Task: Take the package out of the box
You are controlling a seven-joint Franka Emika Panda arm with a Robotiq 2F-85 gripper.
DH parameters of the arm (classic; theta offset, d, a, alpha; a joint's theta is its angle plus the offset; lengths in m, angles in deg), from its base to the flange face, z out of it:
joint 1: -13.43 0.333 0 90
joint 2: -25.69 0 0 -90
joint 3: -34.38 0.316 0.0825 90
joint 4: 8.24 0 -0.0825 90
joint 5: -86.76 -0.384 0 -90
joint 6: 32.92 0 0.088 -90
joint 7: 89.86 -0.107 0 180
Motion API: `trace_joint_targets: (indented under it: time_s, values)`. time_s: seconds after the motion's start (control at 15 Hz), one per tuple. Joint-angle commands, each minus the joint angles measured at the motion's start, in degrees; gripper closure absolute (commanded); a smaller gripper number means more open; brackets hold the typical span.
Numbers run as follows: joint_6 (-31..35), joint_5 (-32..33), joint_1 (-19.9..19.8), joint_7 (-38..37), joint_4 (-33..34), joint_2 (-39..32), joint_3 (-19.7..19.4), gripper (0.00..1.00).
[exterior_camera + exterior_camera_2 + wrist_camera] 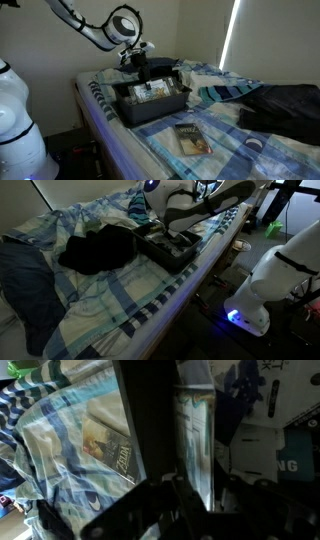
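The box (150, 108) is a shallow dark grey bin on the bed, also seen in an exterior view (186, 260). My gripper (141, 72) reaches down into its far side. In the wrist view the pale package (196, 430) stands as a narrow strip next to the box's dark wall (142, 420) and runs down between my fingers (195, 495), which sit close against both of its faces. Other pale items lie in the box (152, 92). In an exterior view my arm covers part of the box and my gripper (163, 230).
A brownish packet with a picture (191, 138) lies on the blue plaid sheet in front of the box; it also shows in the wrist view (108, 445). Dark cloth bundles (285, 105) (100, 248) lie beside the box. The bed edge is close (200, 290).
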Motion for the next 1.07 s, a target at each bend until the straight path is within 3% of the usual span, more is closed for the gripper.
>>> trace_joint_targets:
  time_s: [0.0, 0.27, 0.33, 0.73, 0.8, 0.87, 1.0]
  values:
    - [-0.6, 0.26, -0.13, -1.26, 0.17, 0.25, 0.37, 0.97]
    - [-0.81, 0.59, -0.25, -0.78, 0.58, 0.57, 0.26, 0.99]
    - [-0.84, 0.47, -0.28, -0.74, 0.71, 0.55, 0.21, 0.78]
    - [-0.87, 0.24, -0.31, -0.19, 0.95, 0.29, 0.08, 0.35]
    - [-0.87, 0.15, -0.31, -0.13, 0.9, 0.23, 0.06, 0.53]
    - [-0.89, 0.16, -0.31, -0.17, 0.86, 0.23, 0.07, 0.54]
    - [-0.99, 0.09, -0.31, -0.21, 0.9, 0.26, 0.07, 0.33]
